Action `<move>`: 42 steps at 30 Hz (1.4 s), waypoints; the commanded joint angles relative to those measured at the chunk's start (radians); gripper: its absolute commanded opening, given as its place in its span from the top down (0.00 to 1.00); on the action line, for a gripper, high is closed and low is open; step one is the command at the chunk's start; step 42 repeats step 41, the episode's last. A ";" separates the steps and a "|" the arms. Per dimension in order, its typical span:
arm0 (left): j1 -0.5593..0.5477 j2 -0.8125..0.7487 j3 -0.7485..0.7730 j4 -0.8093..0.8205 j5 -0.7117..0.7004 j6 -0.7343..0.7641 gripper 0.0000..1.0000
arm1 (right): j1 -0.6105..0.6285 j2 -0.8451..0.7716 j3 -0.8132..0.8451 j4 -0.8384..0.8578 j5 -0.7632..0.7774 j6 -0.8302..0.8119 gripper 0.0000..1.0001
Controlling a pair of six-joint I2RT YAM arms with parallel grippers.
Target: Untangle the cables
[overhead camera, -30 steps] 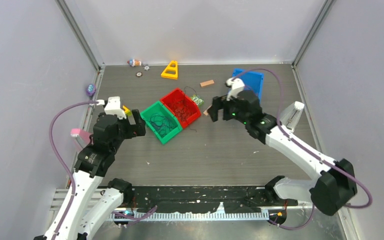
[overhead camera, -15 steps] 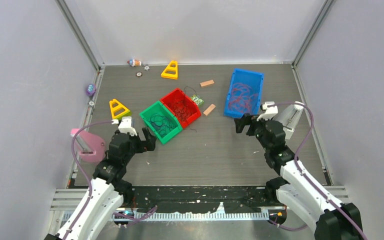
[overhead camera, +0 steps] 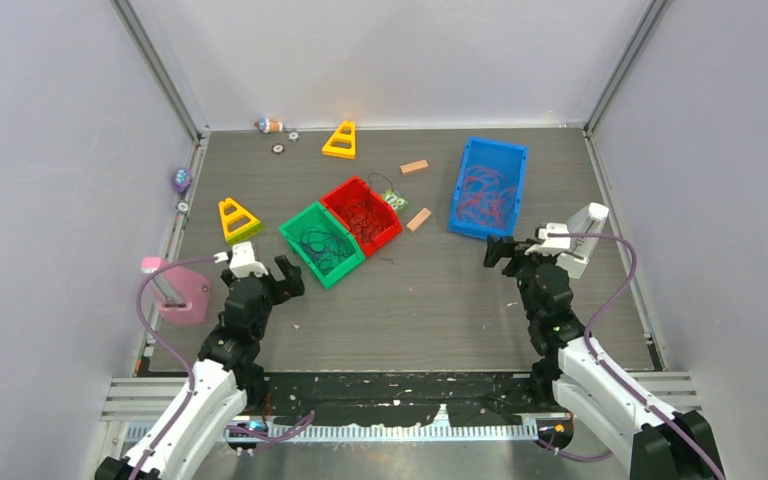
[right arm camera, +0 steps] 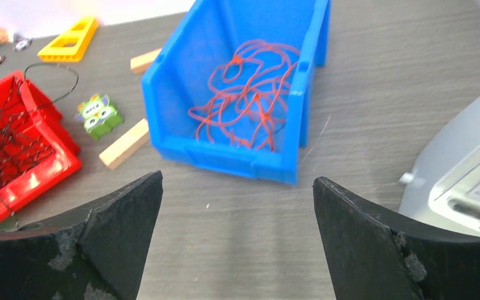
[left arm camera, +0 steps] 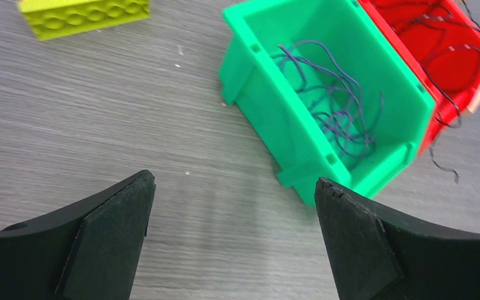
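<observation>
1. The right arm has drawn back toward its base; the left has come down. The left gripper (left arm camera: 231,187) and right gripper (right arm camera: 237,181) hang wide open and empty.
2. The purple cables (left arm camera: 331,106) lie in the green bin (left arm camera: 262,106), ahead-right of the left gripper. The orange-red cables (right arm camera: 250,94) lie in the blue bin (right arm camera: 225,159), straight ahead of the right.
3. Risk: pinching a whole clump could tighten knots or drag a light bin.

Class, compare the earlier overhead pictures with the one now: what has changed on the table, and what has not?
The right arm drew back toward the near edge. The right gripper withdrew from beside the blue bin; the left gripper came down, uncovering the yellow triangle. Both stayed open and empty; nothing was grasped or released. Bins and cables did not move.
</observation>
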State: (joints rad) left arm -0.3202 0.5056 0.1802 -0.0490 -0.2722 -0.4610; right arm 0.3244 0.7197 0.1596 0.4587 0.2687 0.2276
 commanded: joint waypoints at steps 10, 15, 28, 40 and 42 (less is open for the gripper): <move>0.010 0.169 -0.031 0.627 -0.246 0.337 0.01 | -0.211 0.395 -0.003 0.510 0.049 -0.245 0.05; 0.020 0.385 -0.100 0.931 -0.301 0.480 0.00 | -0.243 0.483 0.001 0.629 0.053 -0.263 0.05; 0.264 0.748 0.001 1.078 0.160 0.528 0.01 | -0.243 0.644 0.043 0.679 -0.007 -0.291 0.05; 0.277 0.750 0.035 1.029 0.207 0.530 0.00 | -0.242 0.647 0.049 0.675 -0.040 -0.304 0.05; 0.278 0.748 0.030 1.036 0.205 0.529 0.00 | -0.242 0.647 0.048 0.675 -0.040 -0.304 0.05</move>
